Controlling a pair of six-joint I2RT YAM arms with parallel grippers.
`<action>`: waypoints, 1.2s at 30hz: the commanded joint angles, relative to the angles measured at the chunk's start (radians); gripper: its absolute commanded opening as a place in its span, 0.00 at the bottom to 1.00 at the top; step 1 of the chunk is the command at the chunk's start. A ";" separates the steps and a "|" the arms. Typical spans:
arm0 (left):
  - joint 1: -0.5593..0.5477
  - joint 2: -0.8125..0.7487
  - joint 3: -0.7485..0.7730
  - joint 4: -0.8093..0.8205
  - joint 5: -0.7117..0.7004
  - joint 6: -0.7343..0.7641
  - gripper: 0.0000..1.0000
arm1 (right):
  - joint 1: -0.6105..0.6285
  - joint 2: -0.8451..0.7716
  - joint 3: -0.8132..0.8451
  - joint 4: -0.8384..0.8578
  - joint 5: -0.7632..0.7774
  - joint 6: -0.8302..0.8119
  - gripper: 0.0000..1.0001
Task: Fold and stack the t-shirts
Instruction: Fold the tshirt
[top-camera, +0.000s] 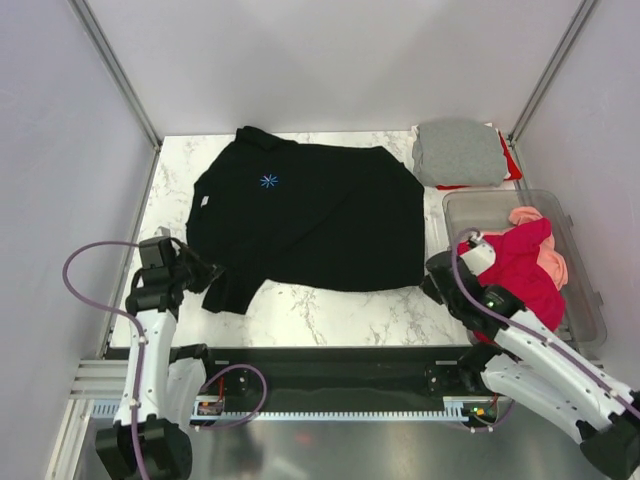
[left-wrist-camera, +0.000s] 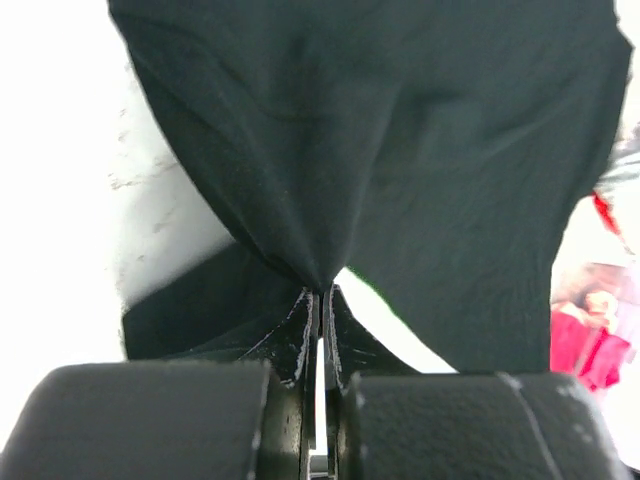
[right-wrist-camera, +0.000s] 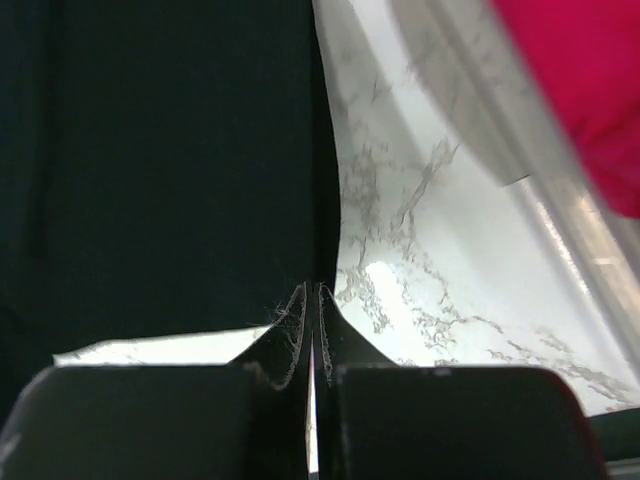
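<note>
A large black t-shirt (top-camera: 320, 220) is spread out with its near edge held up off the marble table (top-camera: 330, 310), its blue starburst logo (top-camera: 268, 181) at the far left. My left gripper (top-camera: 208, 272) is shut on the shirt's near-left part. In the left wrist view the black cloth (left-wrist-camera: 400, 150) bunches into the closed tips of that gripper (left-wrist-camera: 322, 292). My right gripper (top-camera: 430, 282) sits at the near-right corner. In the right wrist view it (right-wrist-camera: 313, 288) is shut, with the black shirt's (right-wrist-camera: 150, 150) corner edge running into the tips. A folded grey t-shirt (top-camera: 458, 152) rests at the far right.
A clear plastic tub (top-camera: 590, 290) stands at the right edge, holding a crimson shirt (top-camera: 520, 270) and a salmon-pink one (top-camera: 552, 262). A red cloth (top-camera: 512, 160) peeks from under the grey shirt. White walls close in the table on three sides.
</note>
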 joint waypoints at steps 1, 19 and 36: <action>0.002 -0.078 0.088 -0.094 0.020 -0.025 0.02 | -0.035 -0.071 0.062 -0.195 0.075 -0.024 0.00; 0.002 -0.247 0.096 -0.278 0.002 -0.049 0.03 | -0.037 -0.197 0.042 -0.150 -0.106 -0.084 0.25; 0.000 -0.256 0.060 -0.240 0.006 -0.063 0.03 | -0.024 0.208 -0.168 0.131 -0.099 -0.101 0.58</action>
